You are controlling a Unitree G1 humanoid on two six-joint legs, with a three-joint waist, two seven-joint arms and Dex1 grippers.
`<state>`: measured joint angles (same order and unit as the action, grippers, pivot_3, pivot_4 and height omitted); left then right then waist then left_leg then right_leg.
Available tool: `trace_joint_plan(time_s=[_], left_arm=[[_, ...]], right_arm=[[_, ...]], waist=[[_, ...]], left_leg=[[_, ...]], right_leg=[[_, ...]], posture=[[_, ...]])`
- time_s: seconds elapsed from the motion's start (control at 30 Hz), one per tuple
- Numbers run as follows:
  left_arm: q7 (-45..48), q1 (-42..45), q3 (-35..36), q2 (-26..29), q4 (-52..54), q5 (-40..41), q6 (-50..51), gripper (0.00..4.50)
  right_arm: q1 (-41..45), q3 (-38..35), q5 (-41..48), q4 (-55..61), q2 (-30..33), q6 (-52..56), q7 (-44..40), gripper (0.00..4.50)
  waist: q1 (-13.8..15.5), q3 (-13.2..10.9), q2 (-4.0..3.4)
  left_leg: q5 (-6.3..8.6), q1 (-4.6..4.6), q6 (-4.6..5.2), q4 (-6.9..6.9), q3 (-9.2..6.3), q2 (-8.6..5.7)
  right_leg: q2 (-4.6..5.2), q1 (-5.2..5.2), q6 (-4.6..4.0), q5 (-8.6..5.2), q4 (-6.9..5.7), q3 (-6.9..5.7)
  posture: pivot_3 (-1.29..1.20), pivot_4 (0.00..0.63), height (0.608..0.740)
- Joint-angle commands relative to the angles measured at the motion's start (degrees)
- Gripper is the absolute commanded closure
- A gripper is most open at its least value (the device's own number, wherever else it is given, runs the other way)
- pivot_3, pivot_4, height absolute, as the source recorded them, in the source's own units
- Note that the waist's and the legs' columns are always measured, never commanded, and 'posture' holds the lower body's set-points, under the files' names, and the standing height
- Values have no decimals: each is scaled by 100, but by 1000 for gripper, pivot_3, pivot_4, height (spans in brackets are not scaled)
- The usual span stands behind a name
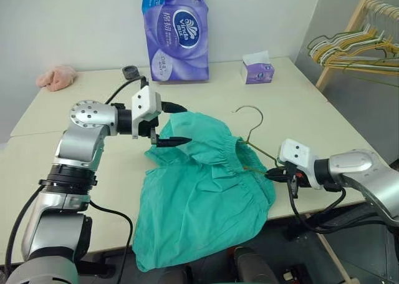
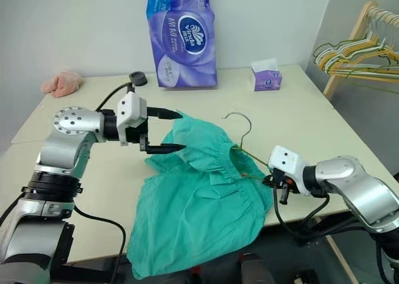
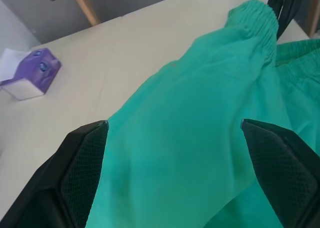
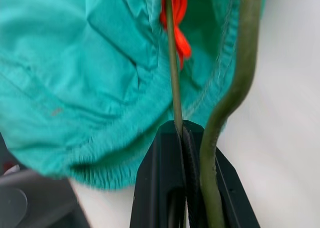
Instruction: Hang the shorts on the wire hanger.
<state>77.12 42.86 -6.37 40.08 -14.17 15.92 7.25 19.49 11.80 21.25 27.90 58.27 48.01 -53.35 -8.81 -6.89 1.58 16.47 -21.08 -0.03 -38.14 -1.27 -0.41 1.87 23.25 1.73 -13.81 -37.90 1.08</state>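
**A:** Status, left to right, all placed against the shorts (image 1: pixel 206 190).

**B:** The left end effector (image 1: pixel 176 124) is seen just left of the shorts' raised upper-left fold, fingers spread wide. In the left wrist view the teal cloth lies between the two pads (image 3: pixel 82 170), but no pinch is made. The shorts are draped over the near edge of the tabletop (image 1: pixel 299 103), lower part hanging off it. The wire hanger (image 1: pixel 252 134) is threaded into the gathered waistband at the shorts' upper right; only the hook and a short run of wire stand clear above the cloth. The right end effector (image 1: pixel 274 175) sits at the shorts' right edge, fingers pressed together on the hanger wire, as the right wrist view shows it clamped between the pads.

**A:** Step in hand?

**B:** Judged as mid-threading. One hanger shoulder is inside the waistband; the left side of the waistband is not yet seated over the other shoulder. How far the wire reaches inside the cloth cannot be told.

**A:** Next move?

**B:** A fresh grasp by the left end effector on the waistband or fold is probably called for, then the cloth would be drawn leftward over the hidden end of the hanger while the wire is kept steady on the right. Snagging on the elastic gather is the risk to be watched.
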Motion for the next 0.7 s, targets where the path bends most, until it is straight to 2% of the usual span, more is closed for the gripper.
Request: trace_joint_plan(time_s=[0.03, 0.27, 0.53, 0.7], left_arm=[[251, 160, -41, -42, 162, 102, 7, 12], [571, 207, -308, -297, 210, 8, -92, 12], [437, 765, -345, -828, -467, -220, -543, 12], [996, 817, -537, -722, -608, -317, -707, 12]], right_arm=[[-36, -324, -134, 196, 188, -246, -30, 4500], [189, -213, -315, 308, 37, -390, 17, 4500], [375, -327, -420, 313, -131, -493, 54, 4500], [469, -326, -418, 385, -210, -466, 75, 4500]], waist=[[-53, 0, 0], [-201, 0, 0], [-253, 2, 1], [-318, 3, 0]], left_leg=[[0, 0, 0, 0, 0, 0], [0, -1, 0, 3, -5, 1], [0, -7, 0, 0, -7, -5], [0, -6, 0, 1, -8, -4]], right_leg=[[0, 0, 0, 0, 0, 0], [-2, 0, 5, -3, -1, -2], [8, 0, 1, 0, 2, -5], [7, 1, -5, 3, 0, -3]], posture=[[-274, 65, 740], [-284, 60, 740], [-295, 50, 740], [-303, 48, 740]])
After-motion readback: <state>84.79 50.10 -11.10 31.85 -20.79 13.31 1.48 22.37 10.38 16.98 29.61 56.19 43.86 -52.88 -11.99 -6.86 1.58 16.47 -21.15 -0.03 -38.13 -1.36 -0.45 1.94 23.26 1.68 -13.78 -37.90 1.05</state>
